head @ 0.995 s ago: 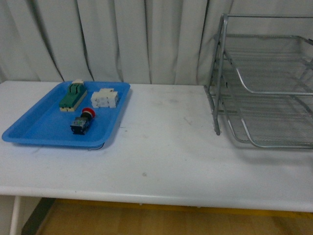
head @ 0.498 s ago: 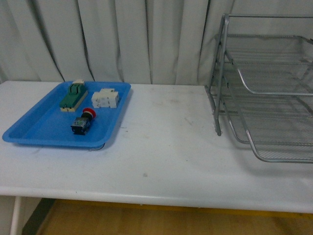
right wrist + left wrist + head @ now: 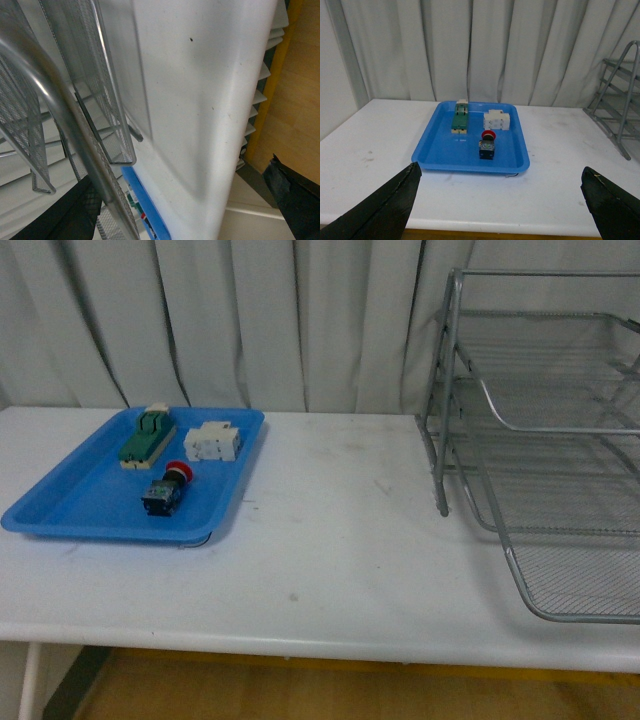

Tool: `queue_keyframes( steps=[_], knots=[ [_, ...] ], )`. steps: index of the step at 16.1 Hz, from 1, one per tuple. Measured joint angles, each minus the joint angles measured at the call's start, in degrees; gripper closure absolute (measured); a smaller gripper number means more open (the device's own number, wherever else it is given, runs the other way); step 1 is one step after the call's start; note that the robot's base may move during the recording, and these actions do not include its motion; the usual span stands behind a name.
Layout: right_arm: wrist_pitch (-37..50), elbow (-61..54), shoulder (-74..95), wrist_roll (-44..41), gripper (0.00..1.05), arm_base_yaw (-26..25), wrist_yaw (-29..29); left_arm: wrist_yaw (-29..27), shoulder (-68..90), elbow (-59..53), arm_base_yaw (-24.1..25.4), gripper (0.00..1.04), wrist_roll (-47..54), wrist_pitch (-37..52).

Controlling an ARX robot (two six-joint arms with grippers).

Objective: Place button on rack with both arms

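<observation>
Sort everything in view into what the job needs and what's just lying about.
Job:
- button, lying in the blue tray
- rack

Lying about:
- green switch block
- white block
- the blue tray itself

The rack runs off the front view's right edge, its far side unseen.

neither arm shows in the front view. the left hand is held level, its two black fingers spread wide with nothing between them. the right hand is spread just as wide, its wrist rolled sideways.
</observation>
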Motion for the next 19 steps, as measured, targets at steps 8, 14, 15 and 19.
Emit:
queue_keyframes(
  steps=[8, 14, 15, 19],
  knots=[
    [0.0, 0.0, -9.4, 0.3, 0.06, 0.3, -0.6, 0.0, 0.0, 0.0, 0.0, 0.07, 0.0, 0.0],
    [-11.2, -11.2, -30.1, -10.0, 0.18, -1.5, 3.5, 0.0, 0.0, 0.0, 0.0, 0.07, 0.0, 0.0],
    [-16.6, -13.2, -47.6, -27.2, 0.31, 0.6, 6.8, 0.0, 0.0, 0.0, 0.0, 0.07, 0.0, 0.0],
    [-50.5, -17.4, -96.0, -77.2, 0.85, 3.9, 10.8, 0.0, 0.0, 0.0, 0.0, 0.07, 0.0, 0.0]
  ],
)
